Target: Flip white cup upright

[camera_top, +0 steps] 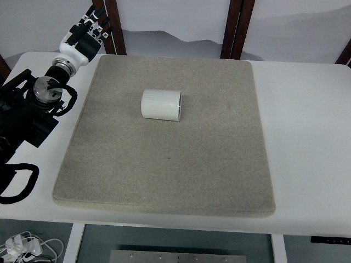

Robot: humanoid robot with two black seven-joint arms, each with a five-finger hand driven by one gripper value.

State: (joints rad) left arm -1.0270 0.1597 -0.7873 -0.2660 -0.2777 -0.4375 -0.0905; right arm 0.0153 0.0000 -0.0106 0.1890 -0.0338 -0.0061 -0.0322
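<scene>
fingers (92,24) of the left hand (82,38) look loosely spread and hold nothing, hovering past the far left corner of the mat (164,181), well apart from the cup (161,104). the right hand is not in view. the cup lies on its side near the far middle of the mat, its axis running left to right; which end is the mouth is hard to tell from here. the reach has not begun, so the job is all ahead. to do it well, the hand should come in over the mat toward the cup's left end, open wide enough to span the ribbed wall, and close firmly before tipping. a light touch would likely set it rolling across the counter (307,109).
</scene>
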